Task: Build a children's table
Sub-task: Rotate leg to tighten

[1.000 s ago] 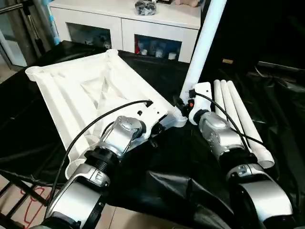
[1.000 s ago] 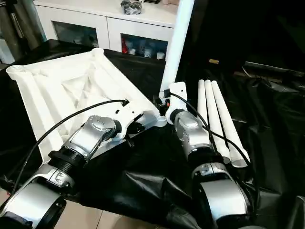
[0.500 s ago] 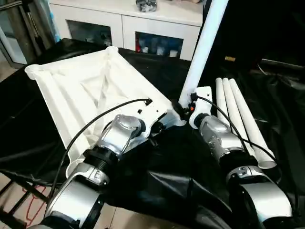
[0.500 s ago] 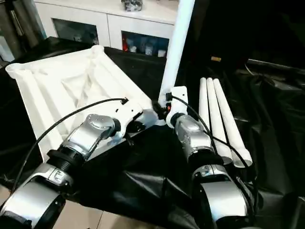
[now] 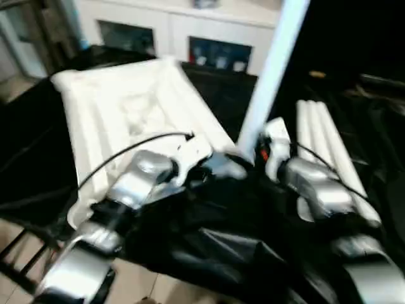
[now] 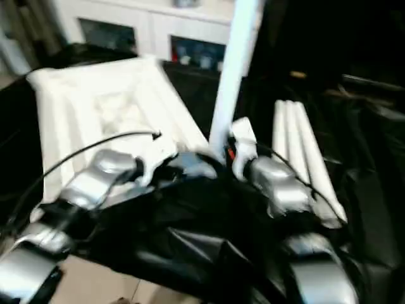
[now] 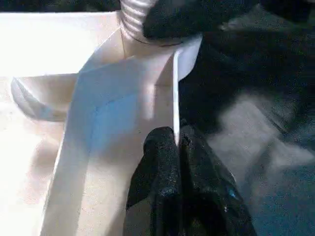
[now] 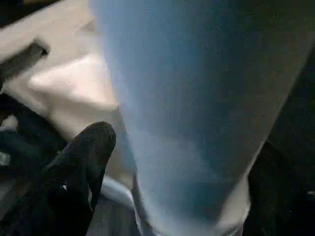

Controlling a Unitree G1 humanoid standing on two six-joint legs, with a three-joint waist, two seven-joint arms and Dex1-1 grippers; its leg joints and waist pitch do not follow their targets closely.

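Left eye view shows the children's table top (image 5: 126,114) lying upside down on a worktop draped in crinkled, glossy black sheeting (image 5: 215,247), its white plastic underside moulded into long ribs with a raised rim and a rounded socket at each corner. From the corner socket nearest the robot a long, round, smooth white leg (image 5: 269,69) stands upright, rising past the picture's top. Three more tapering white legs (image 5: 332,158) lie side by side, touching one another, toward the right edge of the worktop. The left gripper (image 7: 174,147) is pinched closed on the thin rim wall of the table top just beside that socket; in the left wrist view its two matte black fingers (image 7: 160,162) press together with the white edge wedged between them, and the ribbed, threaded-looking base of the upright leg (image 7: 135,19) shows beyond. The right gripper (image 5: 253,152) sits at the foot of the upright leg; in the right wrist view one rounded black finger (image 8: 81,167) stands apart from the leg's smooth curved surface (image 8: 192,98), and I cannot tell how wide the jaws stand. A white cabinet (image 5: 171,31) with glass-fronted compartments stands behind the worktop's far edge.
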